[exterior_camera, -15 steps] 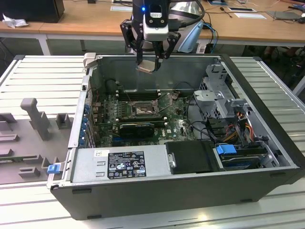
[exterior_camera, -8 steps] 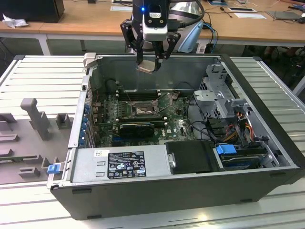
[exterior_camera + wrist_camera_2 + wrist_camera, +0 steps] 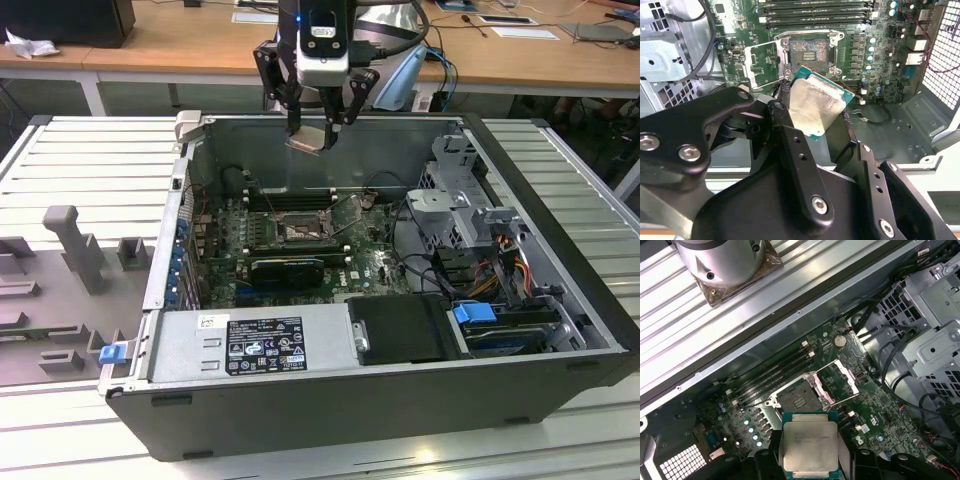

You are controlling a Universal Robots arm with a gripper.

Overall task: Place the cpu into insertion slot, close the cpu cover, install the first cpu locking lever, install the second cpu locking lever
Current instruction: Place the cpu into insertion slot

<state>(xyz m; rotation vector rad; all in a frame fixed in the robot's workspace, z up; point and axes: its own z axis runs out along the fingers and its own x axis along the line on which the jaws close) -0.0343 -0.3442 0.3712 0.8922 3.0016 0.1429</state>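
My gripper [image 3: 316, 126] hangs above the back wall of the open computer case, shut on the cpu [image 3: 308, 138]. The cpu is a flat square chip with a silvery face, tilted between the black fingers in the second wrist view [image 3: 815, 102] [image 3: 810, 445]. The insertion slot [image 3: 300, 230] lies on the green motherboard below, uncovered, with its brownish centre showing [image 3: 808, 50] [image 3: 797, 400]. The cpu cover [image 3: 762, 62] [image 3: 841, 376] is swung open beside the slot. The cpu is well above the slot and touches nothing in the case.
Long black memory slots [image 3: 290, 198] run behind the slot and a black card [image 3: 288, 268] lies in front of it. A grey power supply [image 3: 250, 345] fills the near side. A drive cage [image 3: 460, 200] and cables sit at the exterior view's right. Grey fixtures [image 3: 75, 245] stand outside the case.
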